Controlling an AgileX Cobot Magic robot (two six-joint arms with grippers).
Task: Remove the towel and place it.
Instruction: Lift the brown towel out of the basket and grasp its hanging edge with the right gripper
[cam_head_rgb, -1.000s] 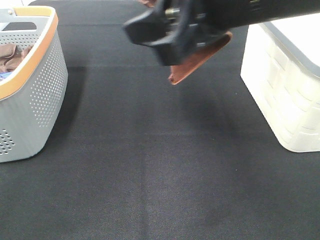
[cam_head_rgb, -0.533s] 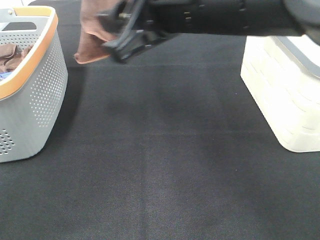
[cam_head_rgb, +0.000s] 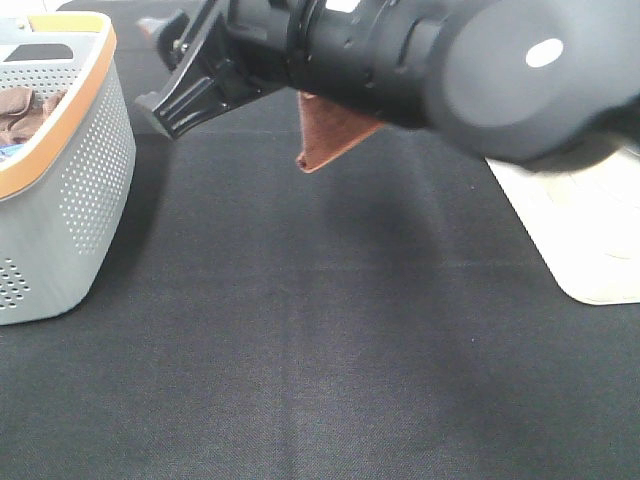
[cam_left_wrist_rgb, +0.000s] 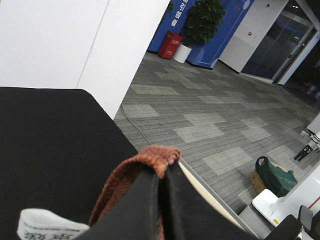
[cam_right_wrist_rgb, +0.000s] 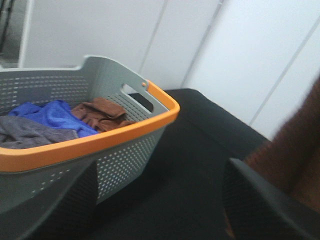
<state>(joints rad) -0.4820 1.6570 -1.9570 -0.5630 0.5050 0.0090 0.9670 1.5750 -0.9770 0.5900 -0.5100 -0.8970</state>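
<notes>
- Towel hangs above the black table, long axis roughly vertical, its free corner pointing down.
- Left tool is clamped on its hem.
- Right tool, jaws apart, is beside the grey basket.

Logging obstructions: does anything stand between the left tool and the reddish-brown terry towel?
Nothing visible does: the left tool is shut directly on an edge of the reddish-brown terry towel.
</notes>
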